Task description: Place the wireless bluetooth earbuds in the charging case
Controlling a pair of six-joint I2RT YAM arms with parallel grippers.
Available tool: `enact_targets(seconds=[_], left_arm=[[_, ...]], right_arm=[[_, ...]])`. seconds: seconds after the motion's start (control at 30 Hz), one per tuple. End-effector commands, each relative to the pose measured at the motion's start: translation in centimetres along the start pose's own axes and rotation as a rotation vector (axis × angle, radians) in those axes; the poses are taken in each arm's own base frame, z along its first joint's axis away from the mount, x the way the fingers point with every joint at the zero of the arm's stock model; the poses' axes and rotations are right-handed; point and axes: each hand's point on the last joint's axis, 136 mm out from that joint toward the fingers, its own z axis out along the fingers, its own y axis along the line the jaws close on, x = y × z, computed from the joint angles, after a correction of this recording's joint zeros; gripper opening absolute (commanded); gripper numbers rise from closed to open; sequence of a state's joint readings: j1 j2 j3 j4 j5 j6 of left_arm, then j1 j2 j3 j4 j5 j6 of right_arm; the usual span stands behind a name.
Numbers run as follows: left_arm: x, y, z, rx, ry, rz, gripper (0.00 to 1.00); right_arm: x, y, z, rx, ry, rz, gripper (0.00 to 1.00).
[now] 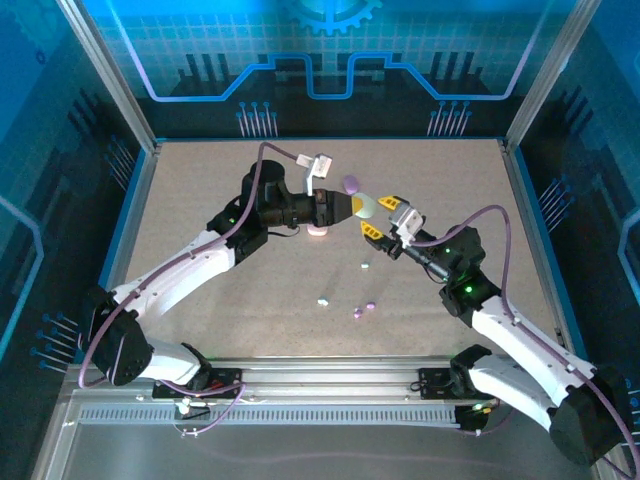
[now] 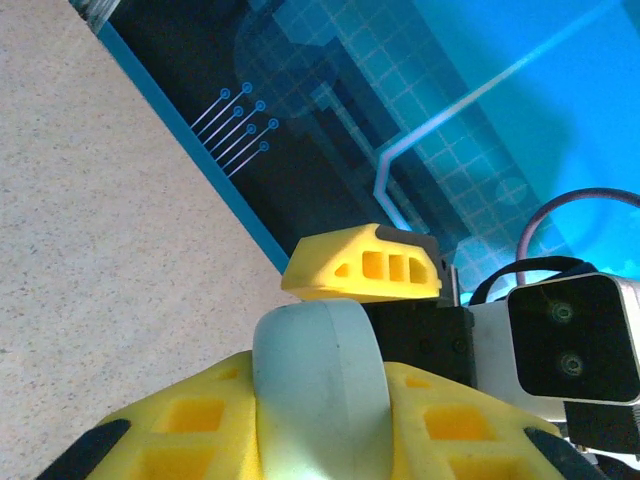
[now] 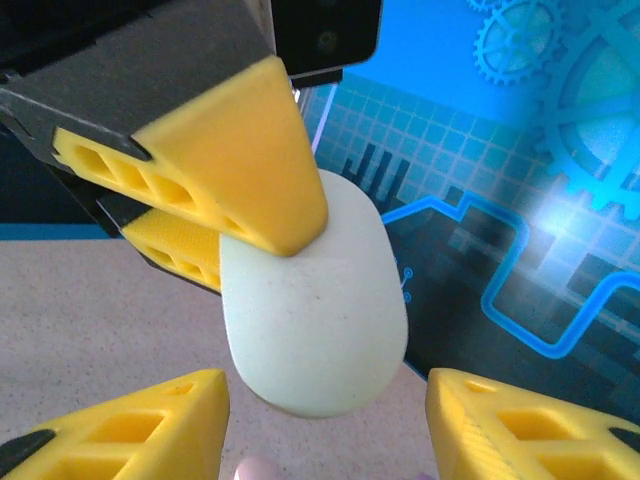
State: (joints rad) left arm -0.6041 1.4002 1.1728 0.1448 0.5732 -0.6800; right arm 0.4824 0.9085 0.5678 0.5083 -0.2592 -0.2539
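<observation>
Speckled tabletop (image 1: 200,200) under blue walls: our left gripper (image 1: 352,207) is clamped on the pale green charging case (image 1: 367,207), raised mid-table; the right gripper (image 1: 381,218) stands open around it. Earbuds (image 1: 371,303) lie loose nearer us, none inserted yet, so we judge nearly everything remains.

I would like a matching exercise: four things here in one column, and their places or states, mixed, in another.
1. pale green oval case
2. purple oval case
3. right gripper
4. two tiny purple earbuds

a. open
b. on the table, near side
c. clamped by the left gripper
d. on the table, far side

Pairs: 1-c, 2-d, 3-a, 4-b
</observation>
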Motion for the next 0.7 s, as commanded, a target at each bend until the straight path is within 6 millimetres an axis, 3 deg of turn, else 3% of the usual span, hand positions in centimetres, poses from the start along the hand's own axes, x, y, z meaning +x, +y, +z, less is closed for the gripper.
enact_targets(seconds=[0.0, 0.4, 0.53, 0.67], left_arm=[[-0.5, -1.4, -0.4, 0.057, -0.010, -0.007, 0.23], [-0.2, -1.1, -0.4, 0.042, 0.004, 0.000, 0.23], [-0.1, -1.3, -0.5, 0.045, 0.008, 0.009, 0.23], [-0.1, -1.4, -0.7, 0.040, 0.007, 0.033, 0.32]], right_arm=[[-2.9, -0.7, 0.3, -0.006, -0.091, -0.029, 0.55], [-4.2, -0.8, 0.8, -0.033, -0.127, -0.024, 0.49], [-3.6, -0.6, 0.9, -0.047, -0.100, -0.022, 0.40], [-3.0, -0.1, 0.9, -0.080, -0.070, -0.003, 0.35]])
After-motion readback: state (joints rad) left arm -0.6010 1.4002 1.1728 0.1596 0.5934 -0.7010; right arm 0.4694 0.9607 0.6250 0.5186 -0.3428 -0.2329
